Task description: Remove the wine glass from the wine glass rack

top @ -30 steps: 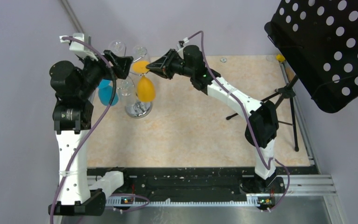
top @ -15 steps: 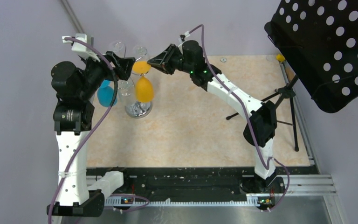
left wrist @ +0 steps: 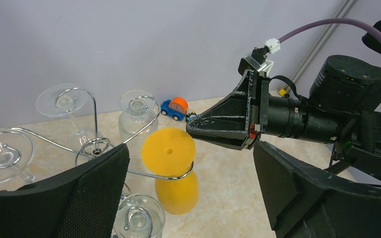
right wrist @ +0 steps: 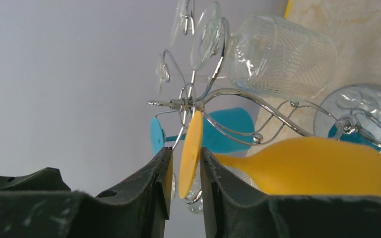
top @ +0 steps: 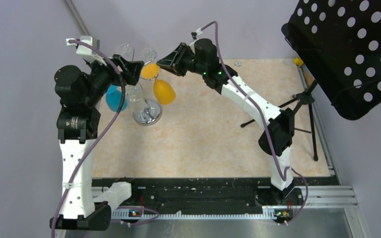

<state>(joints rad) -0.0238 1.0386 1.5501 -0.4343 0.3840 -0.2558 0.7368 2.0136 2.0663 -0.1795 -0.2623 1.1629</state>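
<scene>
The wine glass is orange-yellow (top: 164, 91) and hangs upside down by its foot from a hook arm of the chrome wine glass rack (top: 147, 115). Its bowl leans to the right. My right gripper (top: 159, 62) is at the foot's right edge. In the right wrist view the foot (right wrist: 191, 153) stands between the narrowly parted jaws of the right gripper (right wrist: 186, 151): it touches one finger (right wrist: 213, 173), with a small gap to the other. My left gripper (left wrist: 188, 198) is wide open and empty, just left of the rack top (left wrist: 96, 146).
A blue glass (top: 115, 98) and several clear glasses (top: 124, 49) hang on the same rack. A small toy car (left wrist: 174, 107) lies by the back wall. A black perforated music stand (top: 347, 49) on a tripod (top: 302, 99) stands at the right.
My right gripper has moved up and back at the glass's foot. The orange-yellow bowl has swung from hanging straight down to leaning right. The left arm has barely moved.
</scene>
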